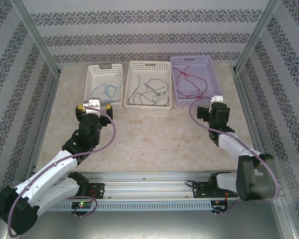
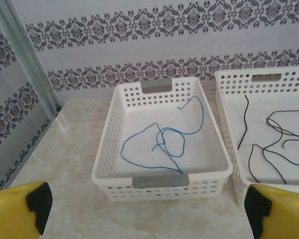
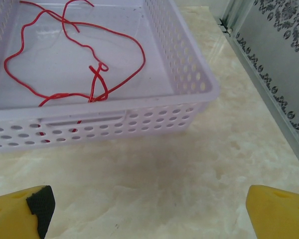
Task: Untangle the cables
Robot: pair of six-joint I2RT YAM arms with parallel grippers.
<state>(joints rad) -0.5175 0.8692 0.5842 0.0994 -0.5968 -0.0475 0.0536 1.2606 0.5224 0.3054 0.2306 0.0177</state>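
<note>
Three cables lie apart, one per basket, along the far side of the table. A blue cable [image 1: 107,89] [image 2: 164,143] loops in the left white basket [image 1: 104,67] [image 2: 162,181]. The black cable [image 1: 148,88] [image 2: 244,122] sprawls in the middle white basket [image 1: 148,108] [image 2: 226,129]. The red cable [image 1: 185,77] [image 3: 94,82] lies in the lilac basket [image 1: 192,59] [image 3: 179,55]. My left gripper [image 1: 94,105] [image 2: 145,211] hovers open just before the left basket's near wall, holding nothing. My right gripper [image 1: 213,103] [image 3: 147,209] stands open and empty at the lilac basket's near right corner.
Bare marble tabletop [image 1: 154,139] stretches between the baskets and the arm bases. Patterned walls and metal posts [image 1: 37,35] close in the sides and back. A metal rail [image 1: 149,181] runs along the near edge.
</note>
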